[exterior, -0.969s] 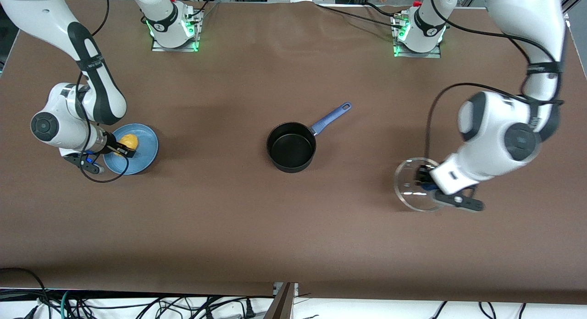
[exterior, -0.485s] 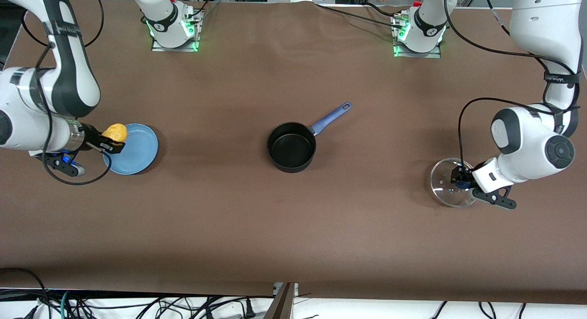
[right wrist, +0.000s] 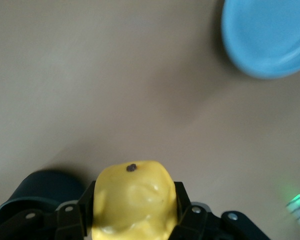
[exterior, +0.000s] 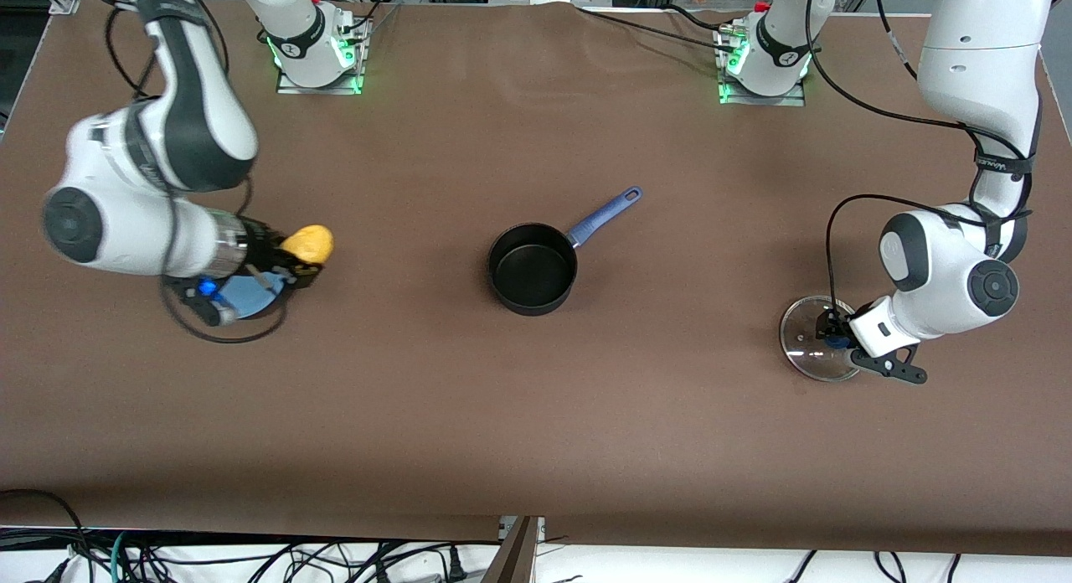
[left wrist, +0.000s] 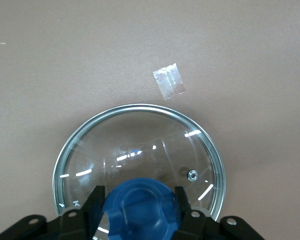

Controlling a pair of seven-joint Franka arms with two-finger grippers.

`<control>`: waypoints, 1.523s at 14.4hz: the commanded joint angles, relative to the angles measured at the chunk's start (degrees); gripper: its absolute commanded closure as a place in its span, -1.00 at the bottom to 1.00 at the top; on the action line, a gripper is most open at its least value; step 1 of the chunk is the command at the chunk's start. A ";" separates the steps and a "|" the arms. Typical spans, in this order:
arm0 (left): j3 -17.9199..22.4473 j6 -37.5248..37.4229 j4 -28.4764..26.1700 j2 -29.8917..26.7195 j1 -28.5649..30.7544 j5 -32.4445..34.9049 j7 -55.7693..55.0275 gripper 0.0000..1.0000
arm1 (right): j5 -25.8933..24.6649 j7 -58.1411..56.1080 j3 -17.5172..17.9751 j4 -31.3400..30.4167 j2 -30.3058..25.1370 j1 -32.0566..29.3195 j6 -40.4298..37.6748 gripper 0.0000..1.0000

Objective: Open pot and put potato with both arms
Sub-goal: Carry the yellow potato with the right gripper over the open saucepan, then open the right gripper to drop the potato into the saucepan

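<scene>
The small black round saucepan (exterior: pixel 533 269) with the long blue straight handle (exterior: pixel 605 213) stands uncovered near the middle of the brown table (exterior: pixel 536 415), its handle pointing toward about two o'clock in the front view.

The right gripper (exterior: pixel 303 266) is up in the air over the table just beside the flat light-blue plate (exterior: pixel 243 296), at the right arm's end of the table. Its black fingers (right wrist: pixel 182 202) pinch the small oval yellow-orange potato (exterior: pixel 308 244) from both sides. In the right wrist view the potato (right wrist: pixel 133 199) fills the gap between the fingers, and a small dark speck shows on its skin. The pot lies at about three o'clock from the potato in the front view, well apart.

The left gripper (exterior: pixel 829 333) is low at the left arm's end of the table, its fingers (left wrist: pixel 186 207) closed against the blue knob (left wrist: pixel 141 207) of the round glass lid (exterior: pixel 811 340). The lid sits at about four o'clock from the pot, well apart. A small piece of clear tape (left wrist: pixel 169 81) lies on the table near the lid's metal rim (left wrist: pixel 140 107).
</scene>
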 commanded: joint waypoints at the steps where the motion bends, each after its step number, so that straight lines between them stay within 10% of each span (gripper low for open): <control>1: -0.62 -5.53 1.19 -4.24 0.46 -1.65 0.43 -1.00 | 2.25 11.06 -0.37 6.75 4.97 6.86 1.30 0.21; 8: -0.79 -40.15 20.51 -10.31 0.20 -0.51 -11.78 -1.00 | 0.24 27.19 -0.46 8.70 15.60 23.04 22.38 0.21; 16: -2.38 -49.15 23.87 -21.39 0.46 4.41 -19.27 -1.00 | -1.09 27.19 -0.72 8.35 25.19 28.41 36.12 0.16; 18: -2.46 -49.67 23.96 -22.19 0.46 4.59 -19.53 -1.00 | -1.18 27.19 -0.72 8.00 25.11 28.50 35.77 -0.33; 19: -3.07 -50.20 23.96 -22.19 0.46 4.76 -21.01 -1.00 | -1.26 27.19 -0.72 8.00 25.11 28.50 35.77 -0.90; 22: -9.30 -51.96 24.14 -22.36 0.46 12.48 -27.08 -1.00 | -1.27 26.84 -0.98 8.08 23.27 28.51 34.90 -0.99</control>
